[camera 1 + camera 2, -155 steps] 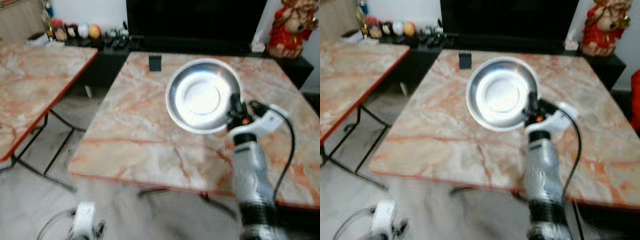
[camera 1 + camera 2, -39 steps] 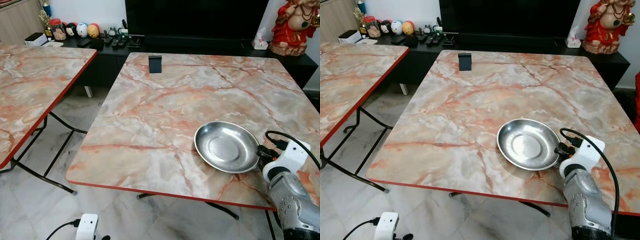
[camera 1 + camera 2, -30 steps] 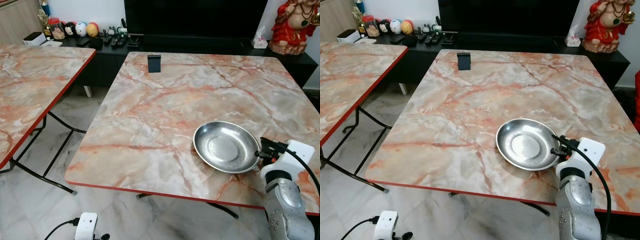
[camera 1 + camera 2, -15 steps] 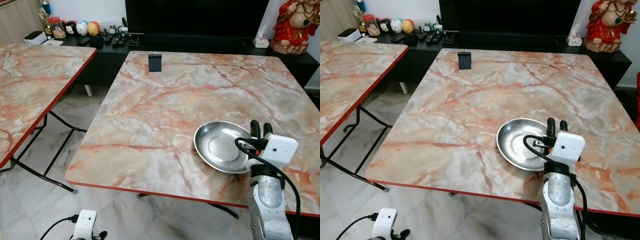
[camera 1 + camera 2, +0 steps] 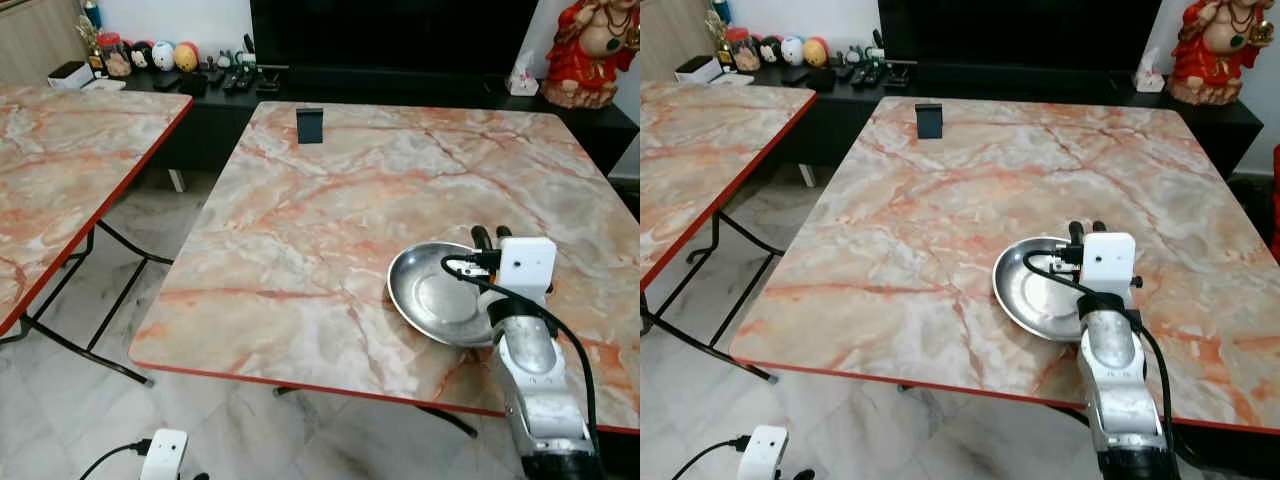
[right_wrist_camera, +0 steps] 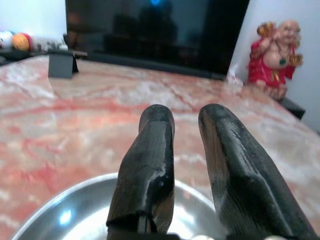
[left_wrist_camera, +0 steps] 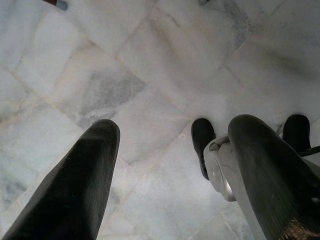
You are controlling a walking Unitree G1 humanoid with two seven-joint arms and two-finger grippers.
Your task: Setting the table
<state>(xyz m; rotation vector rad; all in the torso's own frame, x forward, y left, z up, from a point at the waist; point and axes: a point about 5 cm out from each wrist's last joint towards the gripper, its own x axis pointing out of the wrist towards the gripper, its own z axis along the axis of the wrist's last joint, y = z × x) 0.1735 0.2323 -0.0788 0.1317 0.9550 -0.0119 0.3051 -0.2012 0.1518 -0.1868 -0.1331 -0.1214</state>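
The steel plate (image 5: 440,296) now rests flat on the marble table (image 5: 330,210), near its front edge; a second earlier the right gripper (image 5: 485,238) lay beside the plate's rim, and it has since let go and swung over the dish; its fingers (image 6: 150,165) are narrowly parted, holding nothing, with the plate directly beneath them. Judgement: placement of this item is complete; the arm is free for the next one. The left gripper (image 7: 167,165) hangs idle over the floor tiles (image 7: 150,65), fingers wide apart.
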